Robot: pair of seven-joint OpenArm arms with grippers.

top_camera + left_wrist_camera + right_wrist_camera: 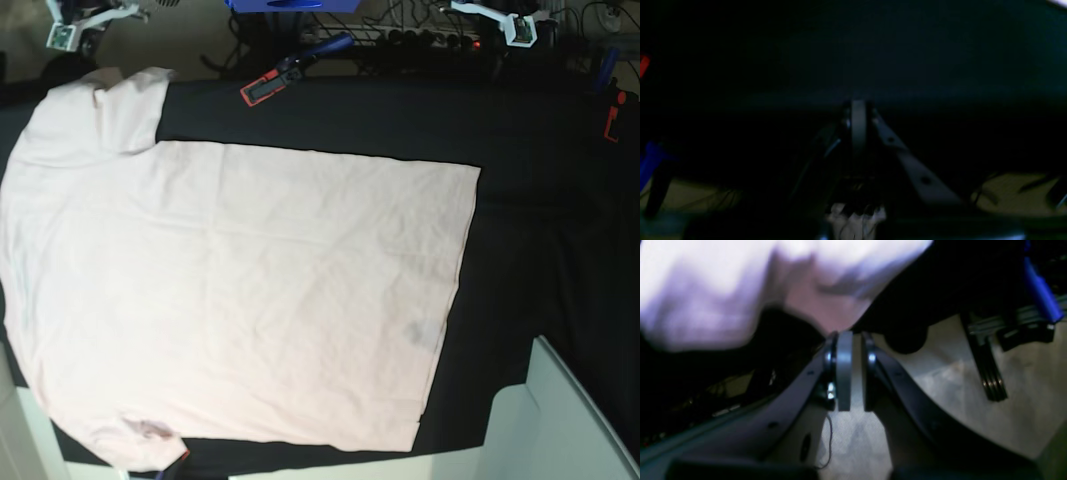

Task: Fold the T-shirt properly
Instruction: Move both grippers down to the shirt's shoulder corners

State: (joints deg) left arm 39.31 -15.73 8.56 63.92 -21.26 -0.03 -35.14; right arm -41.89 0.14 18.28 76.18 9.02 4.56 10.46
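The right hand (851, 340) hangs just below the edge of the surface, its pads nearly together with a thin gap between them and nothing held. The left hand (858, 110) is in a very dark view; its pads are pressed together and empty, with black cloth and some of the floor behind.

The T-shirt (240, 290) lies flat and spread on the black table cloth (540, 200), plain side up, with the hem toward the right of the base view and the sleeves at the left. One sleeve (120, 105) reaches the far edge, and the other (140, 440) lies at the near edge.

The fabric looks light, soft and limp, so it will probably sag and wrinkle when lifted. A corner of the hem or a sleeve end seems the best place to pinch.

The cloth beside the hem offers open room. A red-handled clamp (275, 80) and cables (420, 35) line the far edge.
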